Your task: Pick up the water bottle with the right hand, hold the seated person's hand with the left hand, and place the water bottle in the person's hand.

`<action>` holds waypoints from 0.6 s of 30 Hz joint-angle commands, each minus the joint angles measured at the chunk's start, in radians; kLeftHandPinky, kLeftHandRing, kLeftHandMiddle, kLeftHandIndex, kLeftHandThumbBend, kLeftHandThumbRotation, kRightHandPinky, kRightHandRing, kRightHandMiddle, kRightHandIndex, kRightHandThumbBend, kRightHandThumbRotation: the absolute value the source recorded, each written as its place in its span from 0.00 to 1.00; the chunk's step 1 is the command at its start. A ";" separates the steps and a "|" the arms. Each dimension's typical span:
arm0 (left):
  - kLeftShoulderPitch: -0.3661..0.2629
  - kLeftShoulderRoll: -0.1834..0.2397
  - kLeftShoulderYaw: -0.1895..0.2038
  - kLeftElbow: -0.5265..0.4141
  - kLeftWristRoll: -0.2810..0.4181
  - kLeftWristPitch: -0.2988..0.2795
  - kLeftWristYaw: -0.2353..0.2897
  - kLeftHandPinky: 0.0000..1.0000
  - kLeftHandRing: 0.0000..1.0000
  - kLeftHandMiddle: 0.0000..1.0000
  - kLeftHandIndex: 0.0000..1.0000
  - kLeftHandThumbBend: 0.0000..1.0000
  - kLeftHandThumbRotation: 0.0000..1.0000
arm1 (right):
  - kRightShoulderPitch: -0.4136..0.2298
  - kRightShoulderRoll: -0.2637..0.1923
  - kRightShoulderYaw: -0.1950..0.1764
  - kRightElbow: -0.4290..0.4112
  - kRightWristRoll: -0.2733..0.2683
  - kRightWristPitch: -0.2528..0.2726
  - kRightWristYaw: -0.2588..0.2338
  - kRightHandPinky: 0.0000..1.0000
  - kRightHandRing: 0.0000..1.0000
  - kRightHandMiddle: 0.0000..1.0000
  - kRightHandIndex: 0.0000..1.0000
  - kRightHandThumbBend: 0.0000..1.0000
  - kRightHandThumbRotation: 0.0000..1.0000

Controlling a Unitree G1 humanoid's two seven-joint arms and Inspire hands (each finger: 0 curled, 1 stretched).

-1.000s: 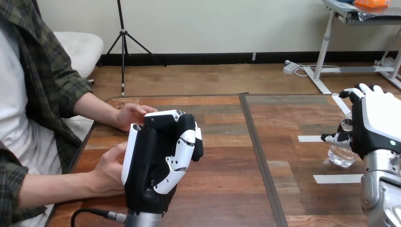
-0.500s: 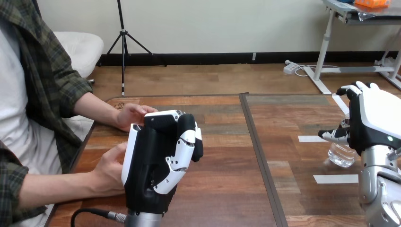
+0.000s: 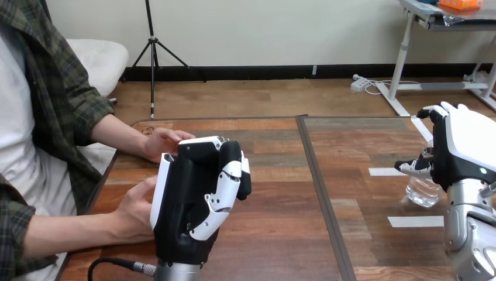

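Note:
A clear water bottle (image 3: 422, 192) stands on the table at the right. My right hand (image 3: 468, 149) is right beside it with its white back toward me, hiding the bottle's upper part. Its thumb (image 3: 412, 168) reaches across the bottle's front and its fingers arch over the top, not closed on it. My left hand (image 3: 190, 199) stands upright at the near left with its fingers curled toward the palm and nothing in them. The person's hand at the lower left (image 3: 135, 212) lies against the back of my left hand. The person's other hand (image 3: 162, 142) is at its top edge.
White tape strips (image 3: 383, 171) (image 3: 415, 221) lie on the table around the bottle. A dark seam (image 3: 319, 175) runs down the middle of the table. The person's forearms come in from the left edge.
My right hand has hardly moved at the bottle. The left hand, the bottle and the person's hands have not moved.

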 commanded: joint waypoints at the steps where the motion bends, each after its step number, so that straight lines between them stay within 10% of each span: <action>1: -0.024 -0.049 0.009 -0.018 0.002 -0.008 0.000 0.07 0.10 0.20 0.26 0.00 0.00 | -0.085 -0.028 0.011 0.005 0.006 -0.002 -0.003 0.88 0.94 0.89 0.76 0.74 0.05; 18: -0.024 -0.048 0.006 -0.021 -0.011 -0.001 -0.005 0.06 0.10 0.18 0.25 0.00 0.00 | -0.097 -0.031 0.018 0.030 0.001 0.018 0.017 0.89 0.94 0.89 0.77 0.73 0.06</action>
